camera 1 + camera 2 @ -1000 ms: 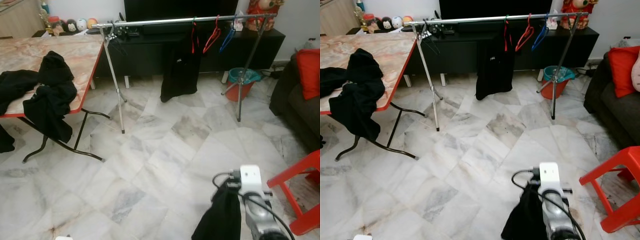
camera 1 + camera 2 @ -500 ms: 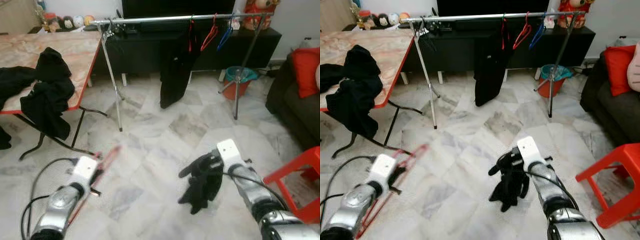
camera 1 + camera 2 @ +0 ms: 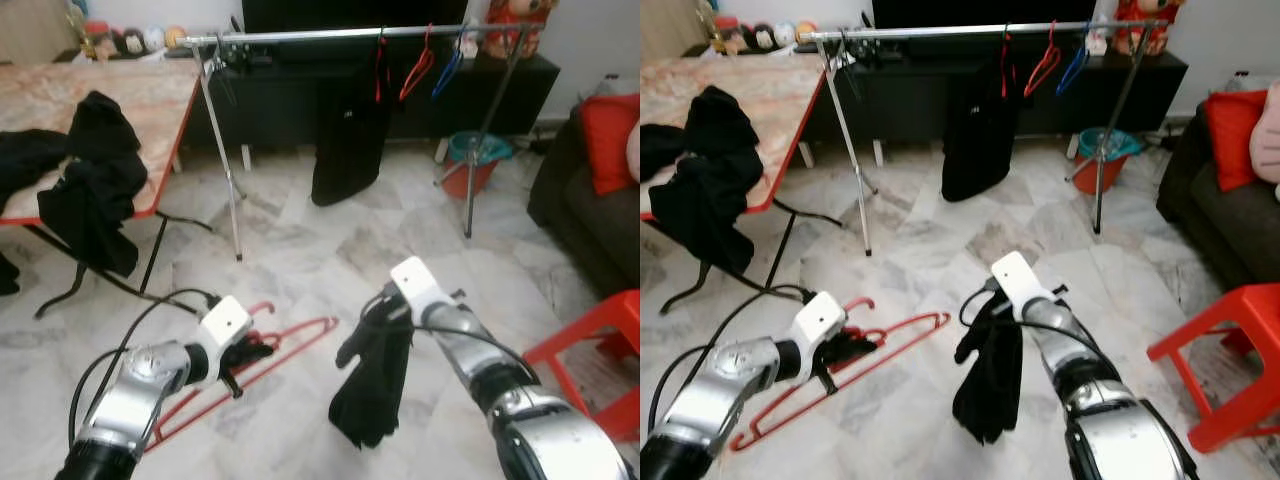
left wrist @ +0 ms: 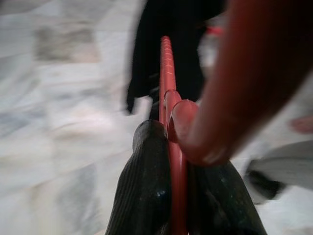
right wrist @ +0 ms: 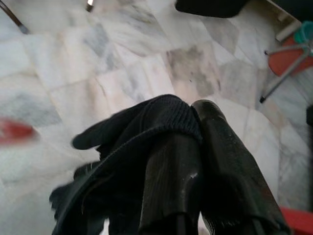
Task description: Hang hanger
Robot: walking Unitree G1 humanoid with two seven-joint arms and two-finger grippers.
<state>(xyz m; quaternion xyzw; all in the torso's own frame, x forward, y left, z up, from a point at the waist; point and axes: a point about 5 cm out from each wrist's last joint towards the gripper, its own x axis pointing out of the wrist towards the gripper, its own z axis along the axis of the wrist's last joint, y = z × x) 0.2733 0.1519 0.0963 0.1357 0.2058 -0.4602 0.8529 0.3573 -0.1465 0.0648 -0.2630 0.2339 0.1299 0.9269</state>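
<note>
My left gripper [image 3: 248, 351] is shut on a red hanger [image 3: 285, 347], held high over the marble floor. In the left wrist view the black fingers [image 4: 146, 181] pinch the hanger's red bar [image 4: 166, 68]. My right gripper [image 3: 382, 306] is shut on a black garment [image 3: 368, 390] that hangs limp from it, just right of the hanger's end. In the right wrist view the cloth [image 5: 142, 127] is bunched between the fingers [image 5: 220, 161]. A silver clothes rail [image 3: 330, 35] stands ahead, carrying a black garment [image 3: 350, 140], a red hanger [image 3: 415, 68] and a blue hanger [image 3: 448, 68].
A marble-topped table [image 3: 150, 100] with black clothes [image 3: 90, 190] draped over its edge stands on the left. A red stool [image 3: 600, 350] and a dark sofa [image 3: 590, 220] are on the right. A red bucket with a teal liner [image 3: 480, 150] sits by the rail's right leg.
Both arms have come up in front of me. The left gripper brought the red hanger up and inward; the right gripper raised the black garment toward the middle.
</note>
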